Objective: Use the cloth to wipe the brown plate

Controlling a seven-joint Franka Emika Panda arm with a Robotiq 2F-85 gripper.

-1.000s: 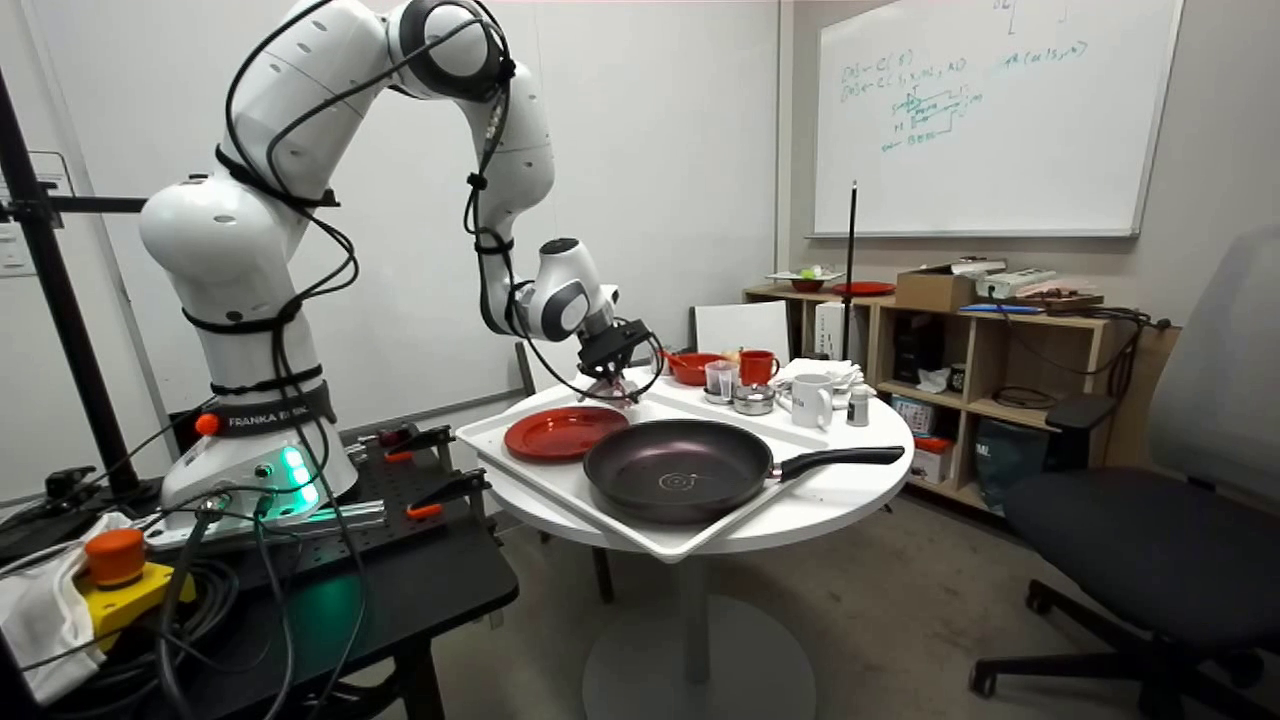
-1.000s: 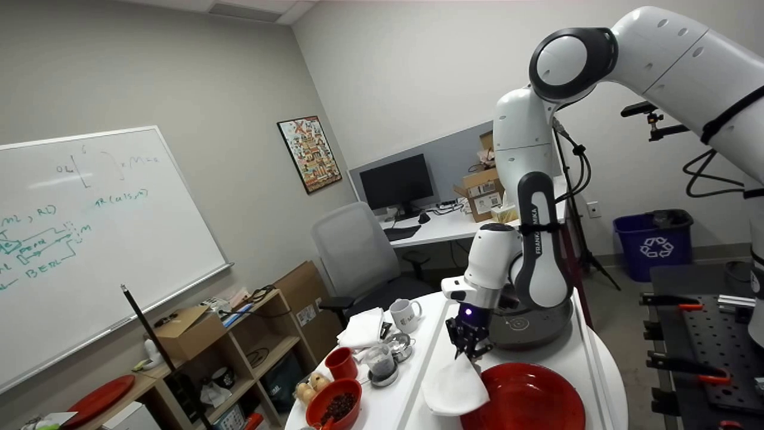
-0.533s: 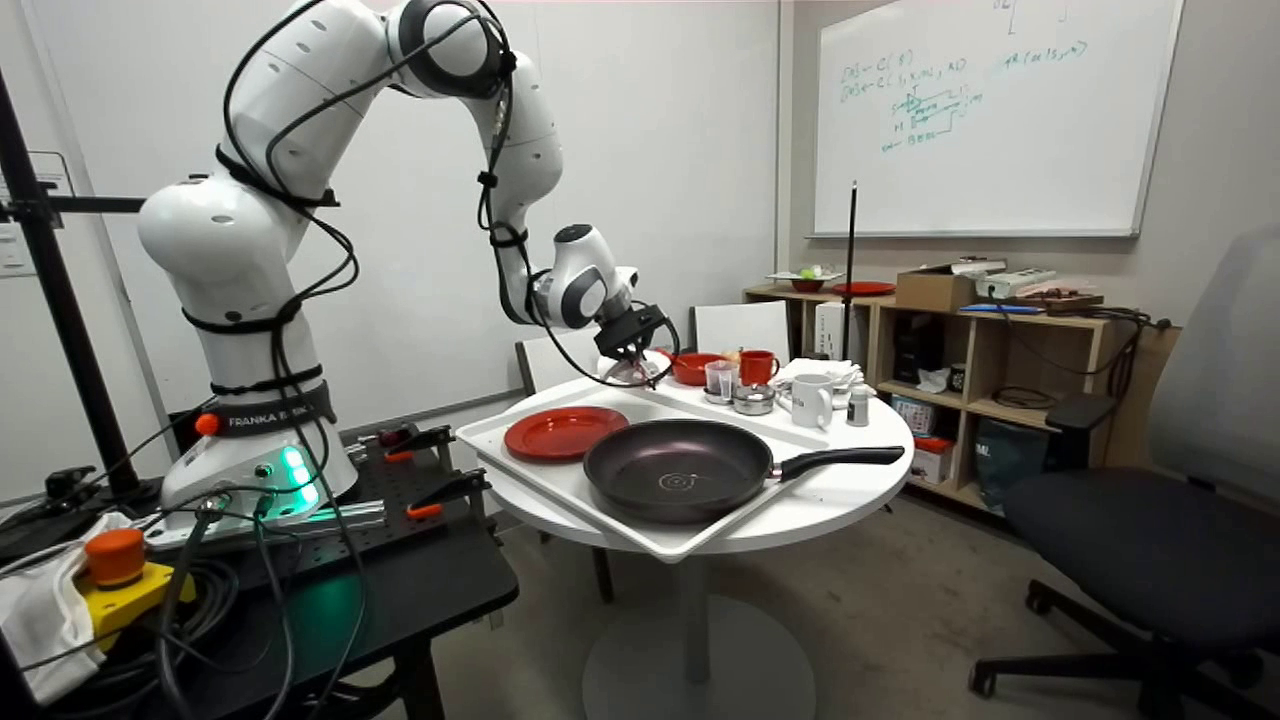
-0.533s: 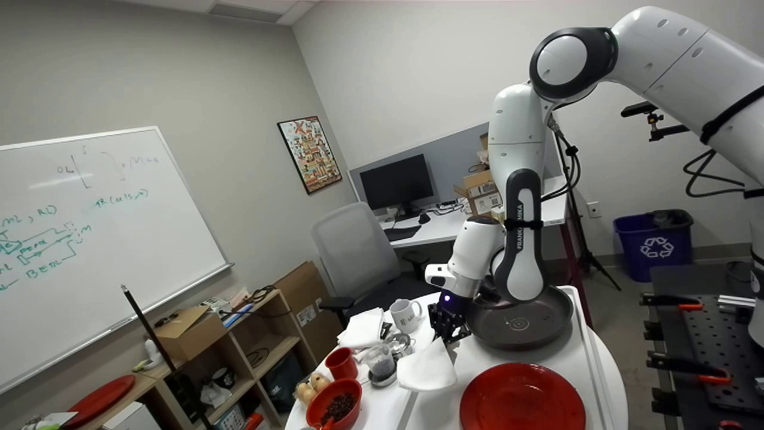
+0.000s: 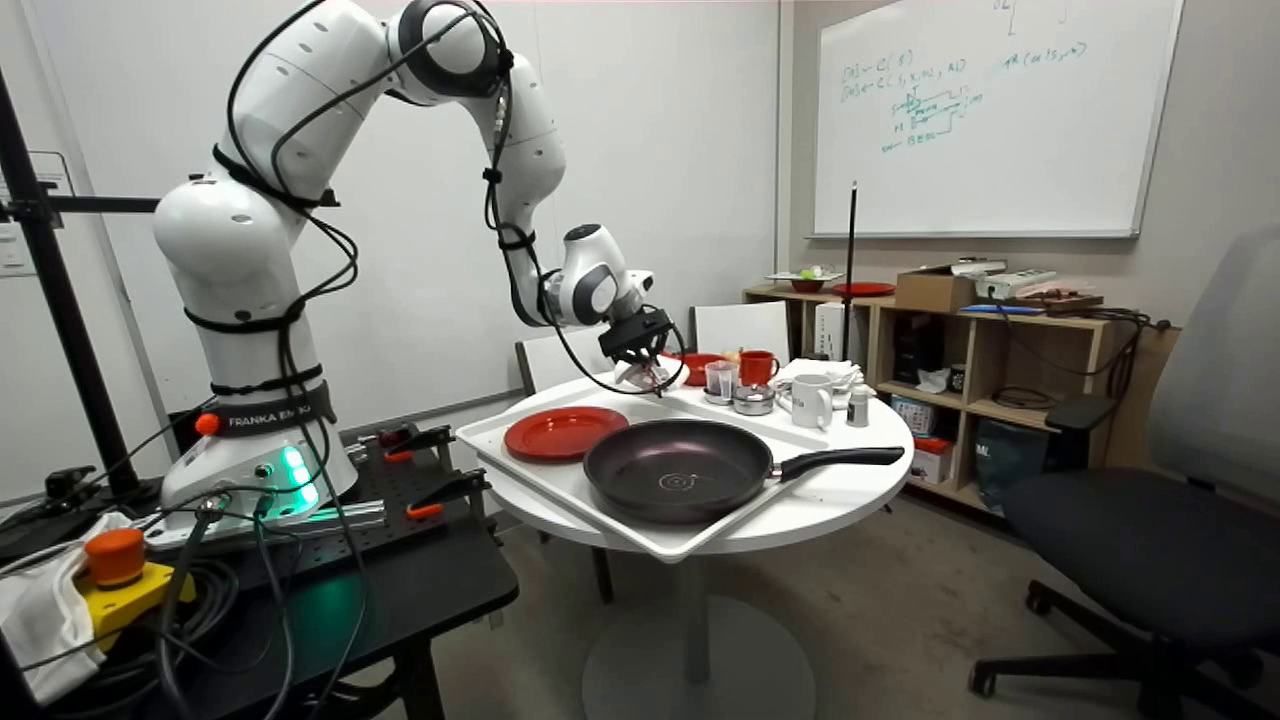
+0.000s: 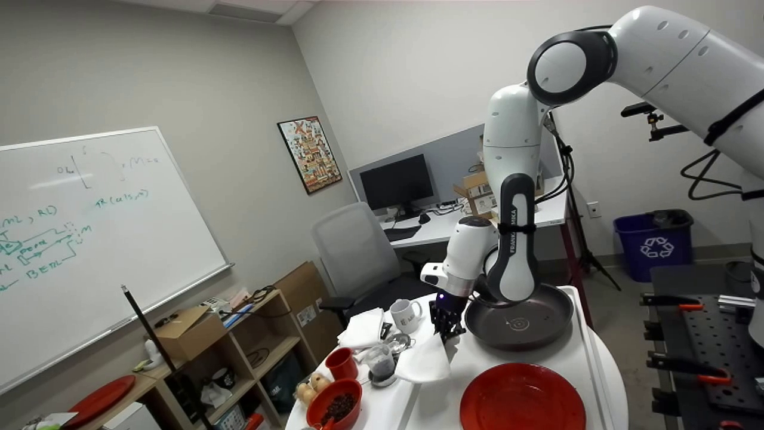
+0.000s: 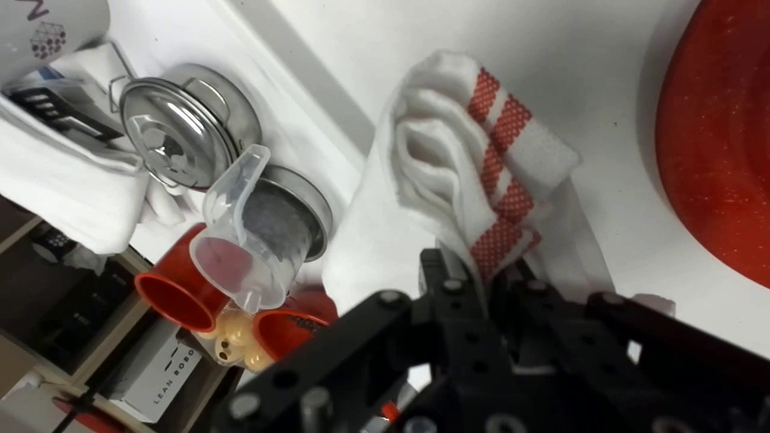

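The brown plate is a round red plate (image 5: pixel 565 434) lying on the white tray; it shows in both exterior views (image 6: pixel 523 395) and at the right edge of the wrist view (image 7: pixel 722 144). My gripper (image 7: pixel 479 270) is shut on a white cloth (image 7: pixel 373 246) with red stripes, bunched between the fingertips. In an exterior view, the cloth (image 6: pixel 424 361) hangs from the gripper (image 6: pixel 445 334) beside the plate, apart from it, near the tray's edge by the cups. Whether the cloth's lower edge touches the tray is unclear.
A black frying pan (image 5: pixel 678 472) lies on the tray (image 5: pixel 545 480) beside the plate, handle outward. Beyond the tray edge stand a clear measuring cup (image 7: pixel 246 240), lidded metal pot (image 7: pixel 180 129), red mug (image 6: pixel 341 363), red bowl (image 6: pixel 337 401), white mug (image 6: pixel 406 315) and folded white cloths (image 6: pixel 362 328).
My gripper has moved away from the plate toward the cups, carrying the cloth. The cloth overlapped the plate's edge in an exterior view before and is now apart from it. The plate has not moved.
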